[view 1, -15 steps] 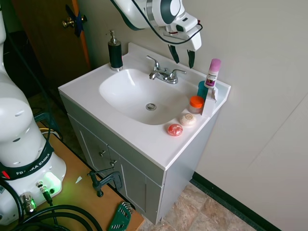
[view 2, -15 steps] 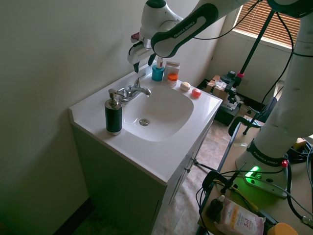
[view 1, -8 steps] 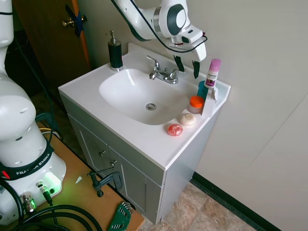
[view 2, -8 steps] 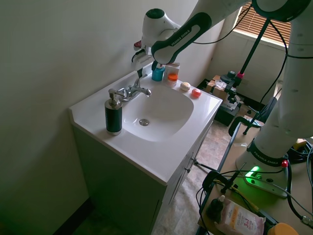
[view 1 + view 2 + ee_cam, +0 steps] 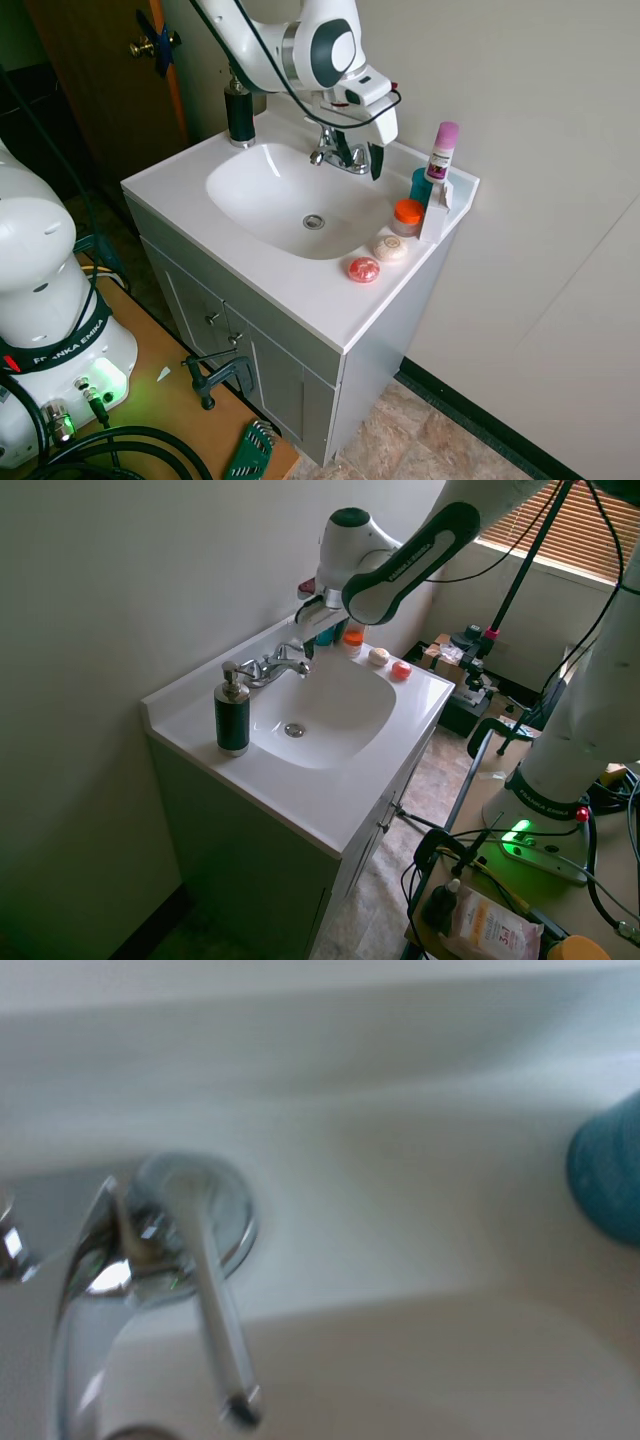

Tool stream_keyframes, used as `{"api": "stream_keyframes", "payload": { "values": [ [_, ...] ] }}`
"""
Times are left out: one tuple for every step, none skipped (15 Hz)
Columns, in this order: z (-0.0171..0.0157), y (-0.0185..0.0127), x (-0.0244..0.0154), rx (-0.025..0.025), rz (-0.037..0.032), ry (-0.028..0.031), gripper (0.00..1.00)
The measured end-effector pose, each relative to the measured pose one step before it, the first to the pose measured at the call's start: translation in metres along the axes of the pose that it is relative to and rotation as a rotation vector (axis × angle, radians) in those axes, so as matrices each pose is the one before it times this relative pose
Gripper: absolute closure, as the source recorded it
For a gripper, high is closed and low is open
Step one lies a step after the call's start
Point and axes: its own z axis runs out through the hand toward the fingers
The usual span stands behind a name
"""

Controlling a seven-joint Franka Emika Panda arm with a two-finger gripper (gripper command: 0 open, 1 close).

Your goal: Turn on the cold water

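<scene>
Cold-water handle (image 5: pixel 205 1290) is my target: it sits on the chrome faucet (image 5: pixel 335 152) at the back rim of the sink (image 5: pixel 290 195), on the side toward the toiletries. My gripper (image 5: pixel 362 158) hangs just over it, fingers spread and holding nothing, so I judge they can straddle the lever. Beyond the faucet stand a teal cup (image 5: pixel 421 185) and an orange-lidded jar (image 5: pixel 407 215); I can't see their contents.

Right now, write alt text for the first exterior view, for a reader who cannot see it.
A white robot arm's gripper hangs open around the right-hand handle of a chrome faucet on a white bathroom sink. A black soap dispenser stands at the left, toiletries at the right.
</scene>
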Motion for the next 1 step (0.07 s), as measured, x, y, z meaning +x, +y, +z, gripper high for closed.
{"api": "stream_keyframes", "payload": {
  "values": [
    [-0.00592,0.00426,-0.01352,0.00873,-0.00673,-0.03549,0.0]
  ]
}}
